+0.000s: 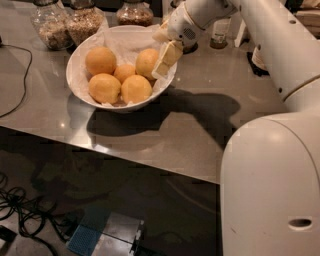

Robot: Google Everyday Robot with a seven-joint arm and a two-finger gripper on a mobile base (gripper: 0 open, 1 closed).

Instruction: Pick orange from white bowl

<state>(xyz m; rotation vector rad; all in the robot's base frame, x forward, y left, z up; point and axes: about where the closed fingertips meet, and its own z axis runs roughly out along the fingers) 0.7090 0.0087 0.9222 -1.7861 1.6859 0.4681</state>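
The white bowl (pixel 71 75) stands on the grey counter at the upper left, lined with crumpled white paper. It holds several yellow-orange oranges: one at the back left (pixel 100 60), one at the front left (pixel 104 87), one at the front (pixel 136 88), a smaller one in the middle (pixel 124 72), and one at the right (pixel 146 62). My gripper (pixel 162 57) hangs over the bowl's right rim, tilted down to the left, right against the right orange. That orange still rests in the bowl.
Glass jars (pixel 47 22) (pixel 85 20) (pixel 135 12) stand behind the bowl. A small bottle (pixel 220 32) stands at the back right. A black cable (pixel 20 75) lies on the counter's left. My white base (pixel 270 185) fills the lower right. Cables and a box lie on the floor.
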